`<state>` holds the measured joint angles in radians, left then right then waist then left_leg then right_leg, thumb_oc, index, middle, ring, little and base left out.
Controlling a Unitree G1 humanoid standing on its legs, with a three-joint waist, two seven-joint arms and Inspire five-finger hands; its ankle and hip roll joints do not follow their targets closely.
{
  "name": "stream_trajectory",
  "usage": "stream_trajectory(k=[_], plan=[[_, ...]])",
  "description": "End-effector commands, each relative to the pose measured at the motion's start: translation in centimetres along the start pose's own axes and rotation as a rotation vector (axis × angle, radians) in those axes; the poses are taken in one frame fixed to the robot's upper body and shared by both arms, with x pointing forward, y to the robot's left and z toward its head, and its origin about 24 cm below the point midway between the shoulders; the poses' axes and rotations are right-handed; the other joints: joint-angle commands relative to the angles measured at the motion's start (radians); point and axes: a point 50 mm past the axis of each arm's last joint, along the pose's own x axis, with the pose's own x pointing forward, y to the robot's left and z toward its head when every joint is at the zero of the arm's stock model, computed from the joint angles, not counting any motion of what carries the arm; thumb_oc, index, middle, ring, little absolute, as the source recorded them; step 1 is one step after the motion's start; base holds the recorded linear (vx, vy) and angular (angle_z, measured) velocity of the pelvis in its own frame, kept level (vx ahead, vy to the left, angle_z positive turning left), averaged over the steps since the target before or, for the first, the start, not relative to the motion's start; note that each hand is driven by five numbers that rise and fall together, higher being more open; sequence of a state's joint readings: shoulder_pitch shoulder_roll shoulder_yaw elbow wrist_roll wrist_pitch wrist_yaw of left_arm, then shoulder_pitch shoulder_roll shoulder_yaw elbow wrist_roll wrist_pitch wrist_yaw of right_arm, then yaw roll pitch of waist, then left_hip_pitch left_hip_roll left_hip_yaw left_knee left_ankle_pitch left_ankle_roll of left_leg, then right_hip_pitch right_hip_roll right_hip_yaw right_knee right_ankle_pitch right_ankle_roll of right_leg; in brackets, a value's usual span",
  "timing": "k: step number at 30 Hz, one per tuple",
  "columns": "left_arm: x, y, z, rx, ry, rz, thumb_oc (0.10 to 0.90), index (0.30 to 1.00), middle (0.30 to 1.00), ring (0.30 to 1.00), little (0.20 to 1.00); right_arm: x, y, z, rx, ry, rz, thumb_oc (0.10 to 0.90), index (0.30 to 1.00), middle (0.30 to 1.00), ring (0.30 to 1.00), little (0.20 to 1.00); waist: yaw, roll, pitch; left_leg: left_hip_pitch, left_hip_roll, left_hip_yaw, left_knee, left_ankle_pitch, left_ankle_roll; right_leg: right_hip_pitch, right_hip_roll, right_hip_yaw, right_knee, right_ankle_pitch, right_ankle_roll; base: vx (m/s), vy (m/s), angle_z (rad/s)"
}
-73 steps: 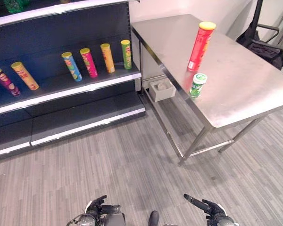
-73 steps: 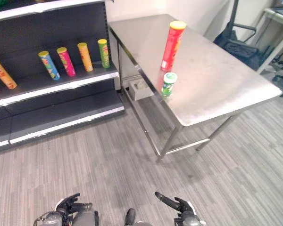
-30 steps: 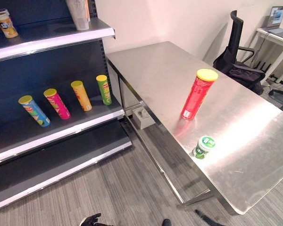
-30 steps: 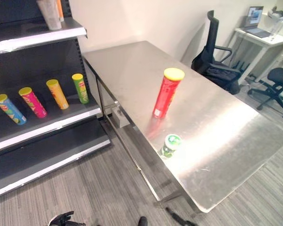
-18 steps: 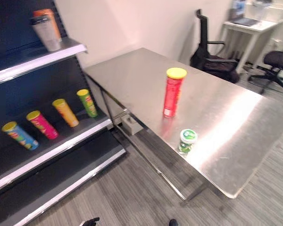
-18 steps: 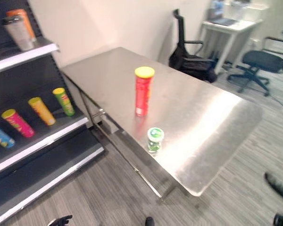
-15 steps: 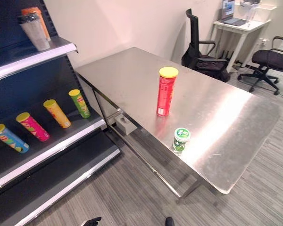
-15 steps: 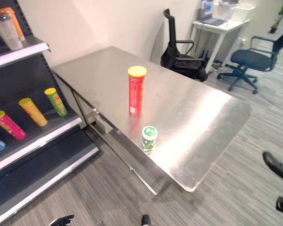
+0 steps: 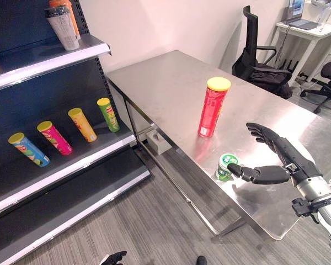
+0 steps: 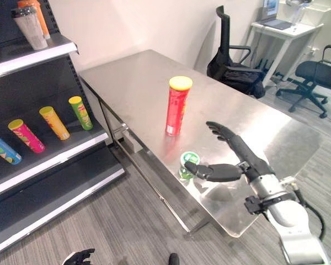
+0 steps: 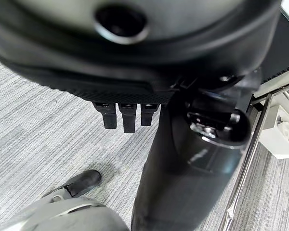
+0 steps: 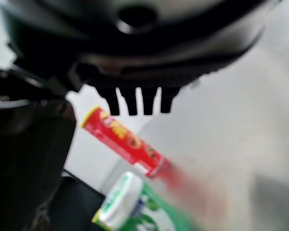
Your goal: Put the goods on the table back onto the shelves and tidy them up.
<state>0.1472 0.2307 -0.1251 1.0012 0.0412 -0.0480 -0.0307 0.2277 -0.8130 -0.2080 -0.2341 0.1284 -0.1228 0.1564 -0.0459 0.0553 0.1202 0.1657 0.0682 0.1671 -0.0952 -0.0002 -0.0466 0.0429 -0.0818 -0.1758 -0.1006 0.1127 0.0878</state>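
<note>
Right hand (image 10: 235, 160) out over near edge of desk (image 9: 171, 83), fingers (image 10: 218, 131) spread, thumb tip just beside short green can (image 9: 226, 166), nothing gripped yet; prob. lining up a side grasp. Tall red tube (image 9: 213, 107) upright just beyond the can, so approach from right likely avoids knocking it. Shelf (image 9: 71, 160) at left w/ tubes standing in a row, room for more. Left hand (image 9: 113, 258) low by floor, idle; fingers can't tell.

You have a brushed metal table (image 9: 171, 83) with a soft sheen that mirrors the glossy red tube (image 9: 213, 107) and the small green can (image 9: 226, 166). The shelves (image 9: 55, 165) look matt and dark with shiny metal edges. The floor (image 9: 154, 226) looks like grey wood-grain planks.
</note>
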Motion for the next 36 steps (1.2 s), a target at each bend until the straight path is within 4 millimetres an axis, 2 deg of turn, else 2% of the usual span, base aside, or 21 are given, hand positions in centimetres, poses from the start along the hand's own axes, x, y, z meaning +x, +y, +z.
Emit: stream_trajectory(k=[1,10,14,24,25,26,27,28,36], plan=[[0.4,2.6,1.9,0.086,-0.063,0.046,0.800,0.900,0.900,0.900,0.900,1.4,-3.5,4.2,-0.117,-0.226,-0.121,0.800,0.900,0.900,0.900,0.900,0.011,-0.051,-0.027,-0.021,0.023,0.028,0.008,-0.025,-0.037,0.069,-0.055,-0.016,0.013,-0.091,0.074,0.00,0.000,0.00],[0.4,2.5,1.5,0.083,-0.048,0.056,0.800,0.900,0.900,0.900,0.900,1.9,-0.5,1.1,-0.178,-0.095,-0.038,0.800,0.900,0.900,0.900,0.900,0.021,-0.059,-0.023,-0.023,0.029,0.022,0.008,-0.020,-0.038,0.075,-0.052,-0.031,0.013,-0.094,0.070,0.02,-0.014,0.03],[0.3,2.7,1.4,0.078,-0.043,0.072,0.800,0.900,0.900,0.900,0.900,2.6,0.7,0.8,-0.170,-0.094,-0.030,0.800,0.900,0.900,0.900,0.900,0.035,-0.061,-0.021,-0.024,0.029,0.016,0.008,-0.019,-0.038,0.079,-0.055,-0.043,0.013,-0.095,0.069,0.00,-0.005,0.02],[0.2,2.9,1.0,0.060,-0.031,0.096,0.800,0.900,0.900,0.900,0.900,3.0,1.5,0.3,-0.166,-0.078,-0.054,0.800,0.900,0.900,0.900,0.900,0.050,-0.064,-0.024,-0.021,0.024,0.001,0.008,-0.021,-0.035,0.091,-0.057,-0.055,0.013,-0.099,0.068,0.01,-0.002,0.07],[0.2,2.9,0.9,0.055,-0.031,0.097,0.800,0.900,0.900,0.900,0.900,3.0,1.5,0.3,-0.166,-0.077,-0.053,0.770,0.855,0.855,0.855,0.855,0.052,-0.064,-0.023,-0.021,0.024,0.001,0.008,-0.021,-0.035,0.092,-0.057,-0.056,0.013,-0.099,0.068,0.00,0.000,0.00],[0.2,2.9,0.9,0.052,-0.032,0.099,0.800,0.900,0.900,0.900,0.900,3.0,1.6,0.3,-0.167,-0.079,-0.051,0.681,0.721,0.721,0.721,0.721,0.053,-0.064,-0.023,-0.021,0.023,-0.001,0.008,-0.021,-0.035,0.092,-0.058,-0.056,0.013,-0.098,0.068,0.00,0.000,0.00],[0.2,3.0,0.9,0.050,-0.032,0.100,0.800,0.900,0.900,0.900,0.900,3.0,1.6,0.3,-0.167,-0.078,-0.052,0.515,0.472,0.472,0.472,0.472,0.053,-0.065,-0.023,-0.022,0.023,-0.001,0.008,-0.021,-0.035,0.093,-0.058,-0.058,0.013,-0.099,0.068,0.00,0.000,0.00],[0.1,2.9,0.9,0.049,-0.032,0.101,0.800,0.900,0.900,0.900,0.900,3.0,1.5,0.2,-0.171,-0.071,-0.052,0.400,0.300,0.300,0.300,0.300,0.054,-0.065,-0.023,-0.022,0.023,-0.003,0.008,-0.021,-0.035,0.093,-0.058,-0.060,0.013,-0.099,0.068,0.00,0.000,0.00],[0.0,2.9,0.5,0.044,-0.021,0.101,0.800,0.900,0.900,0.900,0.900,2.6,1.0,0.1,-0.184,-0.059,-0.071,0.400,0.300,0.300,0.300,0.300,0.056,-0.068,-0.022,-0.022,0.020,-0.010,0.008,-0.024,-0.034,0.096,-0.060,-0.064,0.013,-0.100,0.068,0.00,0.002,0.03]])
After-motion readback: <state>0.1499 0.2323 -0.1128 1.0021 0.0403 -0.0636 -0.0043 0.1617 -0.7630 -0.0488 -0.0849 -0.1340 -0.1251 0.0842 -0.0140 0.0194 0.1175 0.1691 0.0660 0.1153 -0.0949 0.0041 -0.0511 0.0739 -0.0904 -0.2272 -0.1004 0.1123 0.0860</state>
